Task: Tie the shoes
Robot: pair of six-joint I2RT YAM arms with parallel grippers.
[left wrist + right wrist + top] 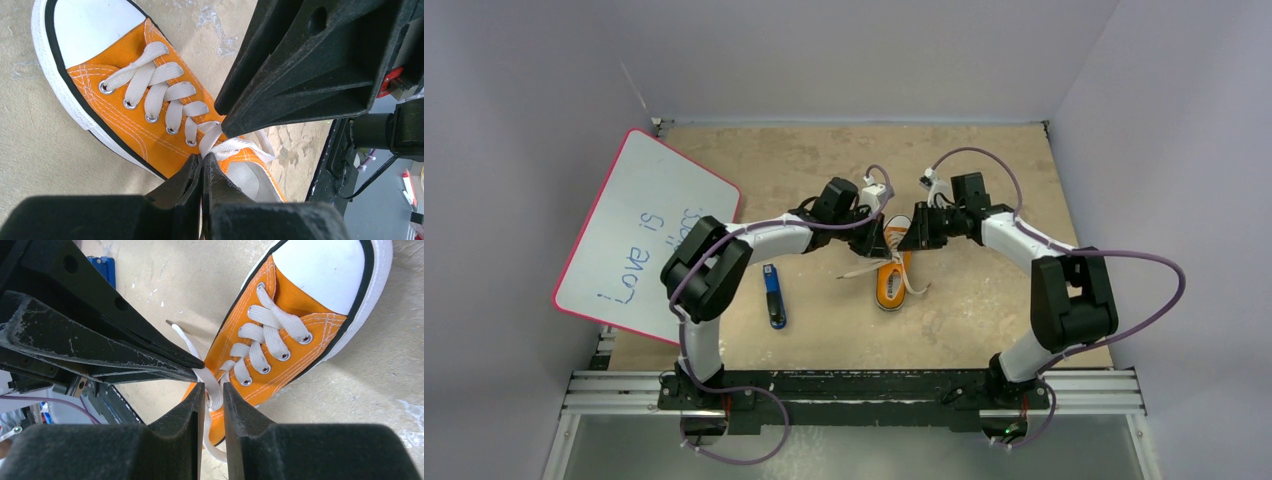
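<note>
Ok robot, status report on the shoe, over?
Left gripper shut on a lace. Right gripper part open around lace. Orange sneaker upright on its sole, no bow yet. Blue stapler lies apart, to the left.

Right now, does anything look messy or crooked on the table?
The small orange canvas sneaker has its long white laces undone, loose ends trailing on the tan table. The pink-edged whiteboard sits askew, hanging over the table's left edge.
</note>
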